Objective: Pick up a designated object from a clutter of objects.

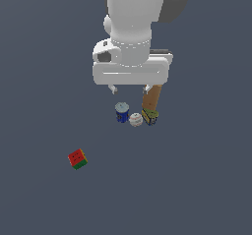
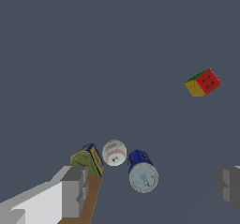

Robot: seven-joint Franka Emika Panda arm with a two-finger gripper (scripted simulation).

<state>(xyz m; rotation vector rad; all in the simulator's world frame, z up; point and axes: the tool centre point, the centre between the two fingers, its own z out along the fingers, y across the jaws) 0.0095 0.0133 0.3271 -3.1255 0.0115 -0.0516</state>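
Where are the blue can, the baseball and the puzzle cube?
blue can (image 1: 122, 113), exterior view, on its blue side wall.
baseball (image 1: 136, 120), exterior view, on the middle of the ball.
puzzle cube (image 1: 77, 158), exterior view, on its red face.

Evenly and flatly lit, with no clear light direction. Almost no cast shadows on the grey floor (image 1: 197, 190). Soft highlight on the white arm (image 1: 130, 13), darker shading toward its right edge. No glare. Low resolution, slightly soft and jagged edges; no visible edge distortion.
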